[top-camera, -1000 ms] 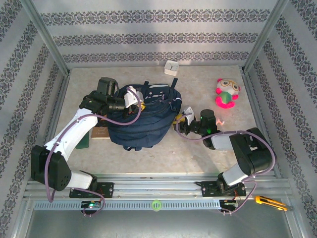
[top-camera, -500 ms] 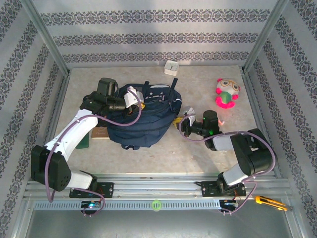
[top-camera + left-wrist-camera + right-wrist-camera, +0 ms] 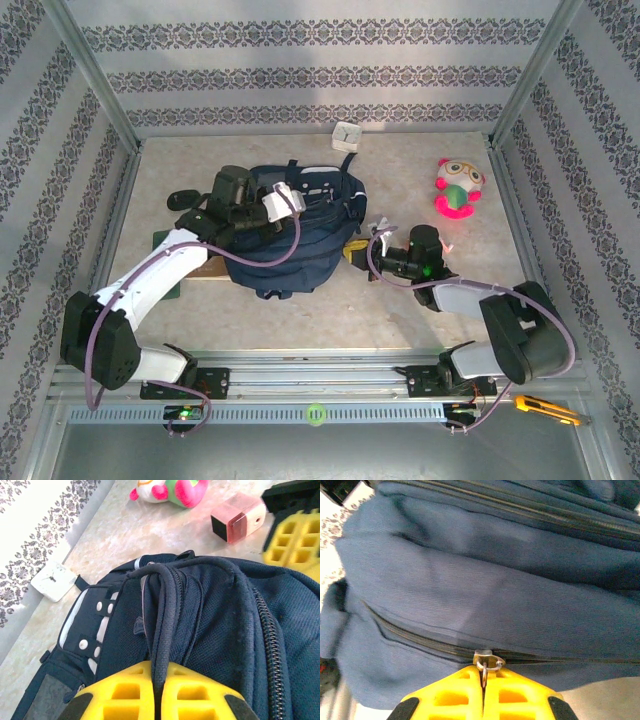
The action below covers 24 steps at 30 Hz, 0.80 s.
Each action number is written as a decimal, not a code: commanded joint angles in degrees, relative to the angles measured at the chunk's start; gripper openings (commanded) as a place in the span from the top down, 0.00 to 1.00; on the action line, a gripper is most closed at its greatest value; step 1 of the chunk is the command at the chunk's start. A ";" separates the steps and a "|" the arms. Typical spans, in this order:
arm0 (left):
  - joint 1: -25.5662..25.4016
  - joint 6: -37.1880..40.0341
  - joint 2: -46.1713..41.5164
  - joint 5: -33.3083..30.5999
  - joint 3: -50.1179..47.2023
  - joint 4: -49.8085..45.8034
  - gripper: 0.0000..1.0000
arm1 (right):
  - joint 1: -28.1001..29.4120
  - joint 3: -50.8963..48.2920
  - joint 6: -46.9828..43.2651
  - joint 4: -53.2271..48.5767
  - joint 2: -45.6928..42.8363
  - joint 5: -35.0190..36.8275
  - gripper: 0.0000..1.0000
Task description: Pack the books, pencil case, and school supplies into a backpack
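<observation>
On the backpack (image 3: 290, 250), left end effector (image 3: 158, 682) clamps its zippered fabric edge, right end effector (image 3: 482, 690) its zipper pull (image 3: 487, 661).

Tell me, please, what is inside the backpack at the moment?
The interior is hidden: the navy fabric of the backpack covers it, and no opening shows. Outside, the right gripper pinches a zipper pull and the left gripper clamps a dark zippered fabric edge.
</observation>
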 commanded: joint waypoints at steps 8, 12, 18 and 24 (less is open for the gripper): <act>-9.67 -14.35 1.61 -20.19 -1.13 13.89 1.00 | 8.08 -0.33 11.11 -17.63 -14.10 5.25 1.00; -13.85 -24.51 5.83 -29.31 -0.16 16.80 1.00 | 9.93 -1.52 17.67 -23.50 -20.72 8.83 1.00; -18.61 -39.73 13.70 -38.46 3.67 19.75 1.00 | 10.12 -3.95 19.24 -36.05 -30.11 12.40 1.00; -21.84 -43.93 20.83 -40.60 10.25 17.34 1.00 | 11.13 -3.49 28.18 -35.69 -31.17 11.16 1.00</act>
